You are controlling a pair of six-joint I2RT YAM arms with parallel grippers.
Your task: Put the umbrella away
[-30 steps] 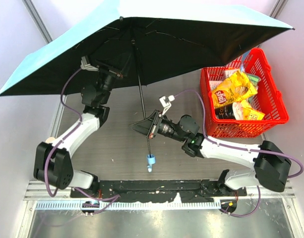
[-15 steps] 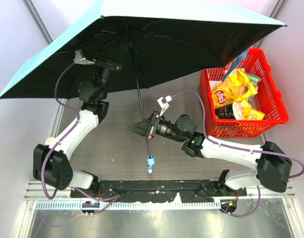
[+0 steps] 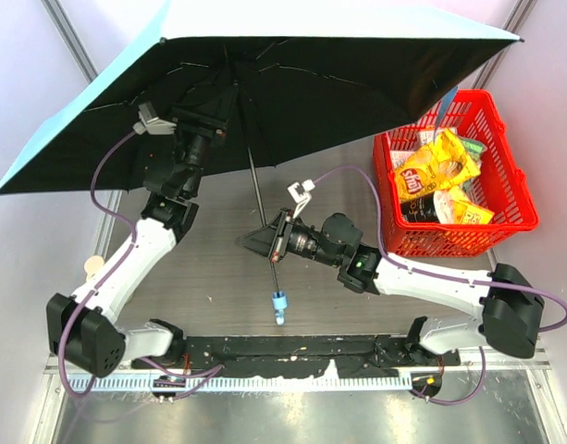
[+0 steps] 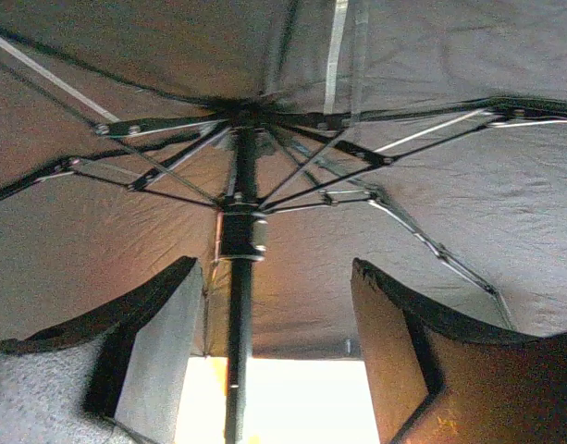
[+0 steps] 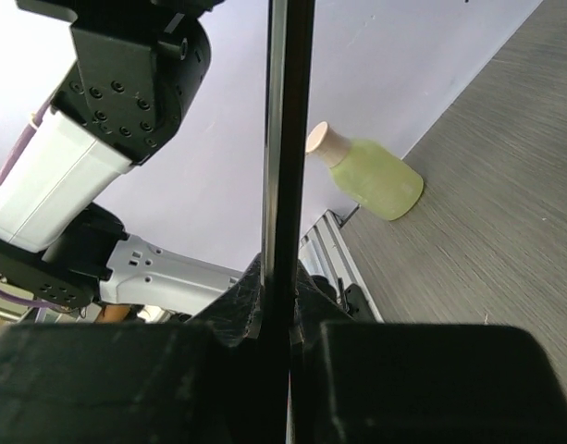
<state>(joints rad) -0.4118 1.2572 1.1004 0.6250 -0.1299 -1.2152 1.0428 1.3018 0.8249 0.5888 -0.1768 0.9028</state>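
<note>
Red basket (image 3: 454, 242) far right sits beside the open umbrella (image 3: 338, 83); right claw (image 3: 249, 240) pinches its shaft (image 5: 285, 139), left claw (image 4: 274, 277) spread wide.

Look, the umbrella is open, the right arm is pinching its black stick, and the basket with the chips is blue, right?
Not quite. The basket is red, not blue; the top external view shows it. The rest holds: the umbrella is open, the right gripper pinches its black stick, and the chips are in the basket.

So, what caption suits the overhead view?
Right claw grips the open umbrella by its shaft; left claw, open, reaches up beneath it; red basket alongside.
</note>
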